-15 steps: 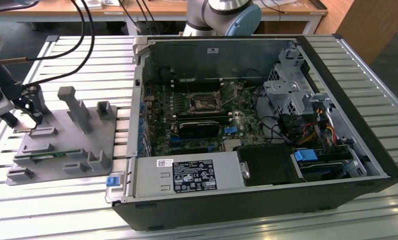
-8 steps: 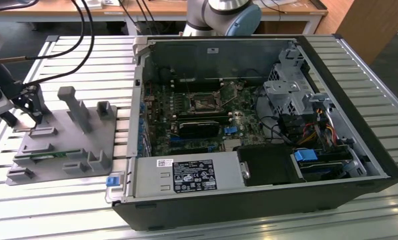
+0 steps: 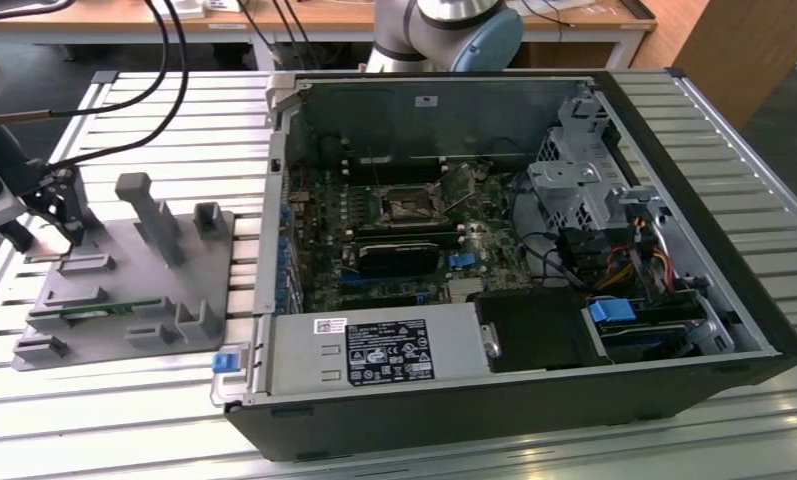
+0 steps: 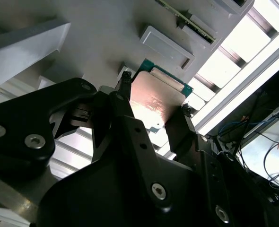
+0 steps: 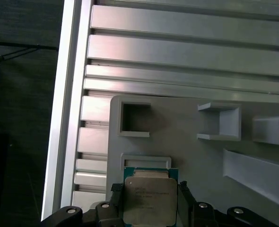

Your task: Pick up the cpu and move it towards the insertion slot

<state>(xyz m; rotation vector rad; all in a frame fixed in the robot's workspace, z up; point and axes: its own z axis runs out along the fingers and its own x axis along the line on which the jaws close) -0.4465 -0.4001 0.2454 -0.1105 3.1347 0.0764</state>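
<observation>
In the first wrist view, the fingers [image 5: 183, 201] are, it seems, clamping opposite edges of the cpu [image 5: 149, 203]. It is lying flat, silvery top up, over the grey holder [image 5: 177, 123] on the worktop [image 5: 177, 47]. Being square, it is showing no long axis. I judge the pick-up is under way, and the carry is calling for a level hold. In the exterior view, the slot [image 3: 408, 205] is sitting well apart, inside the case [image 3: 438, 420].

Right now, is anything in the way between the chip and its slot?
Yes. Between the cpu in the tool and the insertion slot stand a tall gray post and the computer case's wall.
</observation>
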